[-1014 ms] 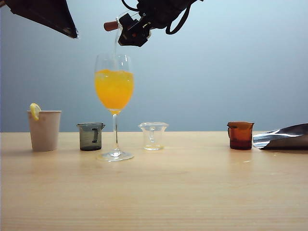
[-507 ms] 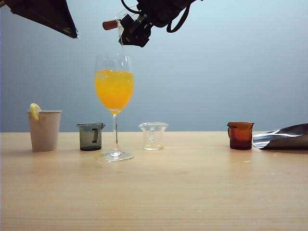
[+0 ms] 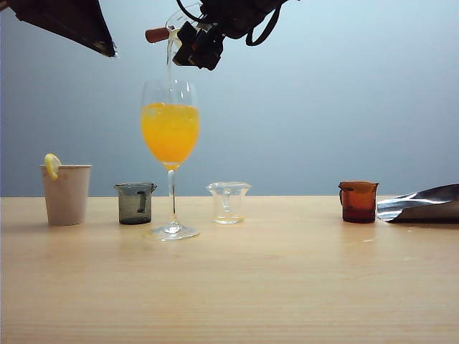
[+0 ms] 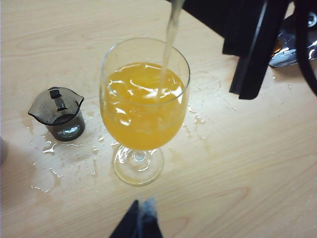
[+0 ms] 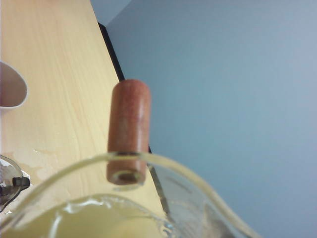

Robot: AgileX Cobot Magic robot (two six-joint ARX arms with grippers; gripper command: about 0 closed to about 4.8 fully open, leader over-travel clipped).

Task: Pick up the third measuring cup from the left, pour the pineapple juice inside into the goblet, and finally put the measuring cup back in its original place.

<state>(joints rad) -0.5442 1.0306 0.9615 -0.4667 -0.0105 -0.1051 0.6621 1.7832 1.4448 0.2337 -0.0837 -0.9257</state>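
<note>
My right pincer [image 3: 192,39] is high above the desk [image 3: 287,287], clamped on the third measuring cup [image 3: 172,27], which is tipped steeply with its reddish-brown knob [image 5: 128,131] pointing outward. The pineapple juice [image 4: 168,44] falls from the cup's rim in a thin pale stream into the goblet [image 3: 171,136] directly below. The goblet stands upright on the desk, bowl well filled with orange drink. Small splashes wet the desk around its foot. My left pincer [image 4: 138,223] hangs above the goblet area; it is fully shut. A grey beaker [image 3: 135,203] stands just left of the goblet, a clear beaker [image 3: 228,202] just right, a paper cup [image 3: 66,193] far left, an amber cup [image 3: 358,201] well right.
</note>
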